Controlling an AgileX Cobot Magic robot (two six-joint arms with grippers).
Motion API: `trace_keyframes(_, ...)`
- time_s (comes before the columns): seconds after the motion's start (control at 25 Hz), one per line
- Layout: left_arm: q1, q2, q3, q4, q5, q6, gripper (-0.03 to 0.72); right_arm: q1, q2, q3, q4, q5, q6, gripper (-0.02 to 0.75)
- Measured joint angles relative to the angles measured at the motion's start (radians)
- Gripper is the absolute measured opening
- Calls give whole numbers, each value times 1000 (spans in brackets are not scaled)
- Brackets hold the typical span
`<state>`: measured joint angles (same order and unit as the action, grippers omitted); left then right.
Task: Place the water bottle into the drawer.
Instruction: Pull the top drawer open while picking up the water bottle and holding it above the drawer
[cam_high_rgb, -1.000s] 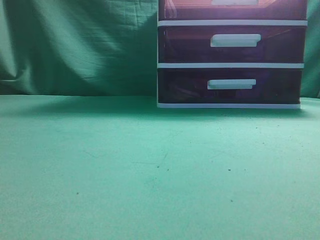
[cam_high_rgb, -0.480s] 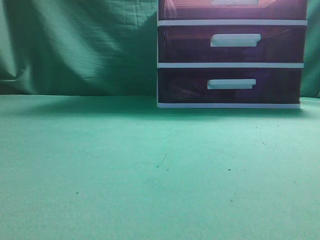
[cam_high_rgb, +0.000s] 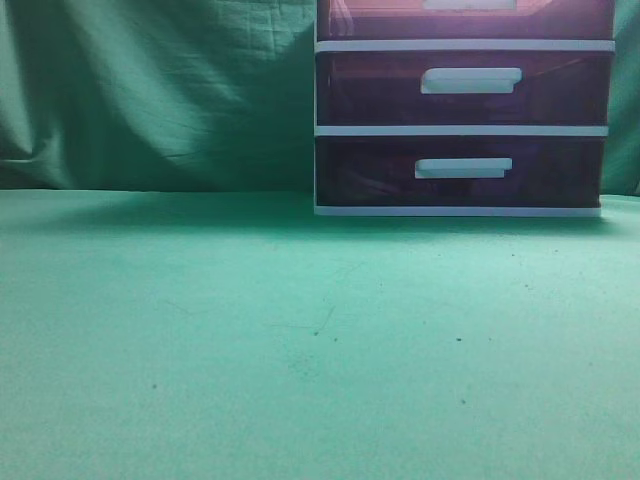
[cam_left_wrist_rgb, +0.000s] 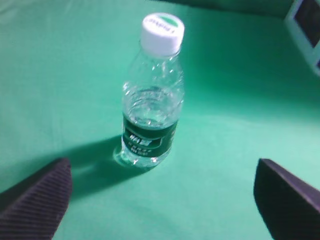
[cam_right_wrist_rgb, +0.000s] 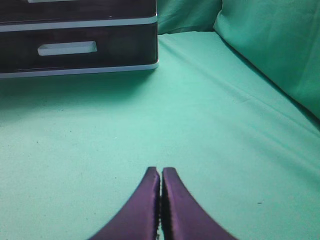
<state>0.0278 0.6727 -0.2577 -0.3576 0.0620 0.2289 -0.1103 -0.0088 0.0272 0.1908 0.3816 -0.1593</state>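
Note:
A clear water bottle (cam_left_wrist_rgb: 150, 105) with a white cap and green label stands upright on the green cloth in the left wrist view. My left gripper (cam_left_wrist_rgb: 162, 192) is open and empty, its fingers wide apart just short of the bottle. The drawer (cam_high_rgb: 465, 18), reddish-brown with a white handle, is shut at the top edge of the exterior view, cut off by the frame. My right gripper (cam_right_wrist_rgb: 161, 172) is shut and empty, low over the cloth, well in front of the drawer unit (cam_right_wrist_rgb: 75, 47). Neither gripper nor the bottle shows in the exterior view.
The white-framed unit (cam_high_rgb: 460, 130) stands at the back right with two more shut drawers below. A green cloth backdrop (cam_high_rgb: 150, 90) hangs behind. A raised fold of cloth (cam_right_wrist_rgb: 280, 55) borders the right side in the right wrist view.

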Motion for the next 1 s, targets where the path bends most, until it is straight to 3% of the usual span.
trace_keyframes(0.16, 0, 163, -39, 0, -41, 0, 642, 0, 0, 0, 0, 0, 0, 0)
trace_keyframes(0.68, 0, 714, -343, 0, -79, 0, 642, 0, 0, 0, 0, 0, 0, 0)
trace_keyframes(0.72, 0, 746, -359, 0, -81, 0, 594, 0, 0, 0, 0, 0, 0, 0)
trace_keyframes(0.8, 0, 796, -394, 0, -89, 0, 594, 0, 0, 0, 0, 0, 0, 0)
trace_keyframes(0.84, 0, 817, -408, 0, -96, 0, 551, 0, 0, 0, 0, 0, 0, 0)
trace_keyframes(1.0, 0, 862, -426, 0, -156, 0, 545, 0, 0, 0, 0, 0, 0, 0)
